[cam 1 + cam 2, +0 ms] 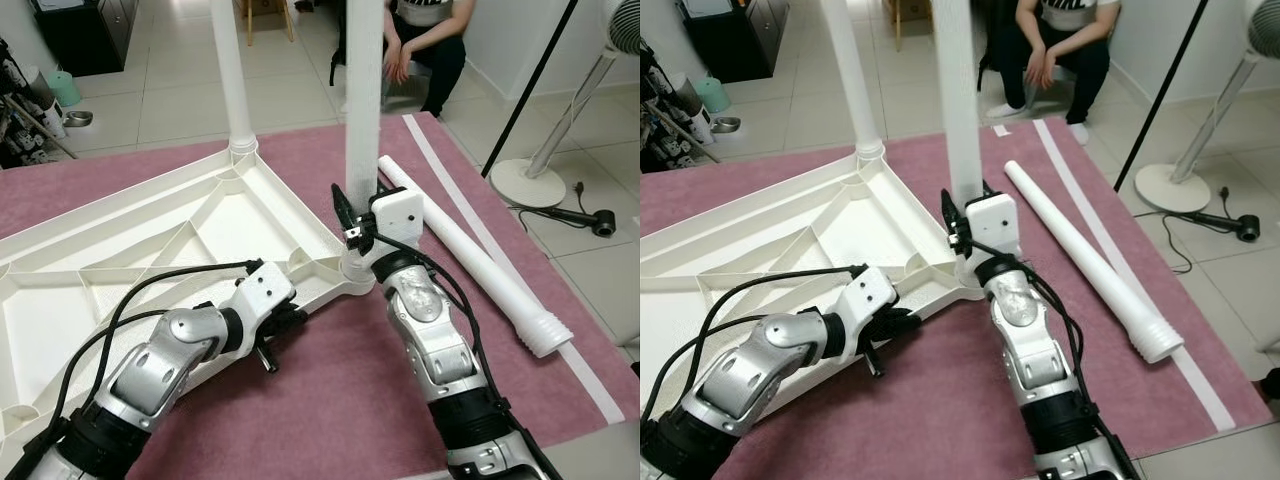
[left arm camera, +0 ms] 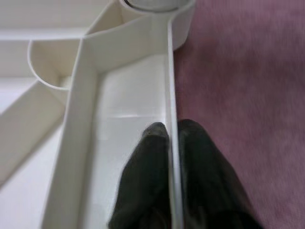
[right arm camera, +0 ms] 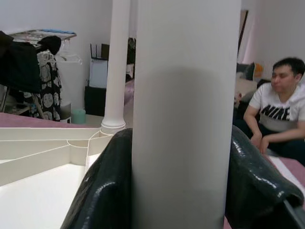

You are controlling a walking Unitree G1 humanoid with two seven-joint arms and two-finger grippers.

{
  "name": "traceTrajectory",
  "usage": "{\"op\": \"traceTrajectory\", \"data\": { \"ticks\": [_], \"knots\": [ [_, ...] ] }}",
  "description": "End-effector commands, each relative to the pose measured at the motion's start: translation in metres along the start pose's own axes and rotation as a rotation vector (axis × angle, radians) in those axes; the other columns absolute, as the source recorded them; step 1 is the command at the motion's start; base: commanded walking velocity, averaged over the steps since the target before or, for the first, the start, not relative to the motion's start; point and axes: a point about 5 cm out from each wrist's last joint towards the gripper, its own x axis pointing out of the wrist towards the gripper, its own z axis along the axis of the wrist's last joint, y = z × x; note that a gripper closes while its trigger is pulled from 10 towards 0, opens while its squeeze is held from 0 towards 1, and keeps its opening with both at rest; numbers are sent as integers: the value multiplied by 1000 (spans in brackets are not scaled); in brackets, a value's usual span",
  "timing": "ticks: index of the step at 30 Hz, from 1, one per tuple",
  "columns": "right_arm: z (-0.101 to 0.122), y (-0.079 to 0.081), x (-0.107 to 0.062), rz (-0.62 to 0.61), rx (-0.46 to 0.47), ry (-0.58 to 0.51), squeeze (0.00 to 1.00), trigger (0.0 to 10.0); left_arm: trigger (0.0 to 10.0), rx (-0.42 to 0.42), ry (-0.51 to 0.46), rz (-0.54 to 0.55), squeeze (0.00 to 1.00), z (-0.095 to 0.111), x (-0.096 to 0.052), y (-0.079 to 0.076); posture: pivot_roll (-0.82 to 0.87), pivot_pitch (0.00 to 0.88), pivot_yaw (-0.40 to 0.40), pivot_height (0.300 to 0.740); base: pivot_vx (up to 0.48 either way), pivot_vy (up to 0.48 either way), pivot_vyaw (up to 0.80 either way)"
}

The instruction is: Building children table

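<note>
The white table top (image 1: 120, 260) lies upside down on a dark pink carpet. One white leg (image 1: 232, 80) stands upright in its far corner socket. A second leg (image 1: 363, 100) stands upright in the near corner socket, and my right gripper (image 1: 352, 215) is shut on it low down; in the right wrist view the black fingers (image 3: 102, 191) press both sides of that leg (image 3: 186, 95). My left gripper (image 1: 295, 312) is shut on the table top's rim (image 2: 170, 71) near that same corner, one finger on each side of the wall. A third leg (image 1: 470, 255) lies loose on the carpet to the right.
A person (image 1: 425, 40) sits just beyond the carpet's far edge. A fan stand (image 1: 545, 165) and a black hair dryer (image 1: 600, 222) are on the tiled floor at the right. A white strip (image 1: 590, 375) runs along the carpet's right side. A dark cabinet (image 1: 90, 30) stands at the back left.
</note>
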Motion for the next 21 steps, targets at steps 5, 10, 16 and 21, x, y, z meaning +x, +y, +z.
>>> {"op": "traceTrajectory", "data": {
  "ticks": [5,10,16,21],
  "knots": [
    [-7,-11,-2,-4,-20,42,0,10000,10000,196,-154,88,1000,44,-22,18,12,0,79,740,0,0,0],
    [-10,-8,-3,16,-16,44,0,10000,10000,241,-145,69,0,45,-27,17,22,0,68,740,0,0,0],
    [-14,0,-8,56,-66,31,0,10000,10000,122,-264,122,0,65,-24,19,25,0,67,740,0,0,0],
    [-14,2,-9,66,-94,14,0,10000,10000,33,-346,184,0,81,-21,26,22,0,67,740,0,0,0]
  ]
}}
